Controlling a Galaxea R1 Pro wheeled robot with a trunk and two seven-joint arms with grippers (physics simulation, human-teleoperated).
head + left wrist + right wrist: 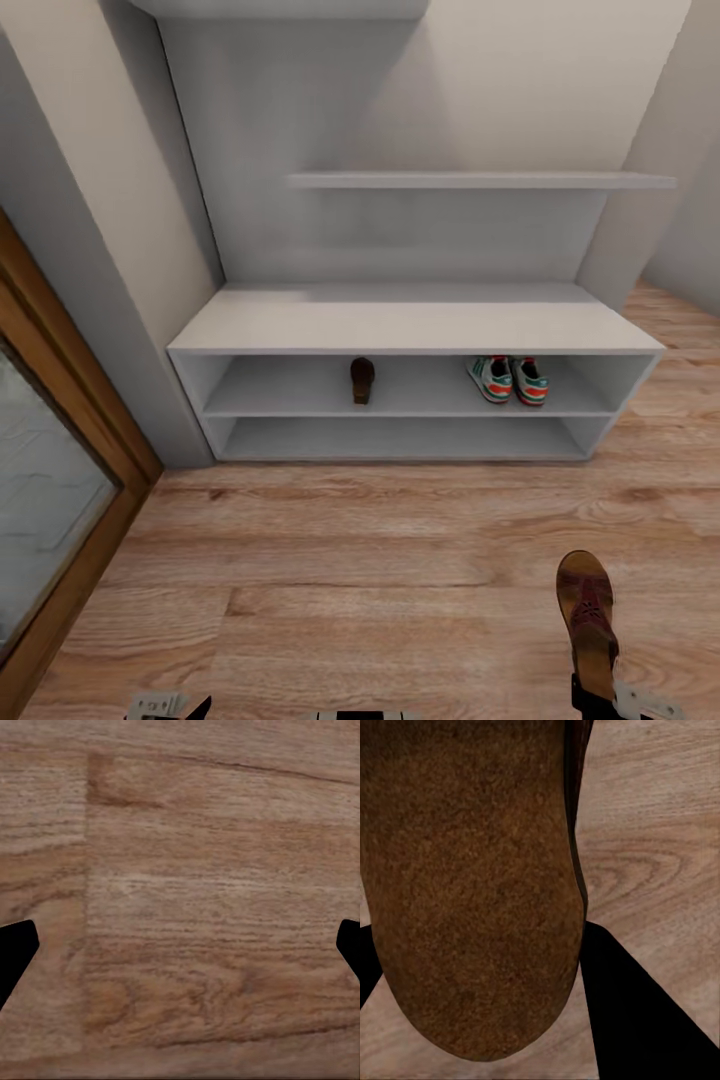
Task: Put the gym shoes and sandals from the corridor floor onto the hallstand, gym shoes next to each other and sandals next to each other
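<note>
nearest in, the right gripper (pixel 597 700) sits at the bottom right of the head view, and it is clamped on the heel end of a brown sandal (pixel 588 620). the sandal sticks out forward from the jaws, toe pointing toward the rack, strap side up, above the corridor floor (pixel 330 560). in the right wrist view the sandal's (pixel 472 885) brown footbed lies right across the gap, one dark finger (pixel 637 1012) pressed along its edge and the other just peeking out at the far side, so the jaws are clenched on the shoe with its heel between them.

over on the left, the left gripper (pixel 170 708) barely pokes in at the bottom edge of the head view. in the left wrist view its fingertips (pixel 15 952) stand wide apart at either side, released, the left gripper (pixel 180 945) looking at bare wood planks (pixel 187 870).

further out, the hallstand (pixel 410 325) stands against the wall. on its upper shelf level, toward the right end, the two gym shoes (pixel 508 380) sit side by side, touching or nearly so, heels facing out. on that same shelf, near the middle and well apart from the sneakers, the other sandal (pixel 362 380) rests heel toward us. the lower shelf (pixel 400 440) runs beneath them.

beyond, the back panel carries a floating shelf (pixel 480 181), with another (pixel 280 8) at the top edge. a wood-framed door (pixel 60 480) lines the left side.
</note>
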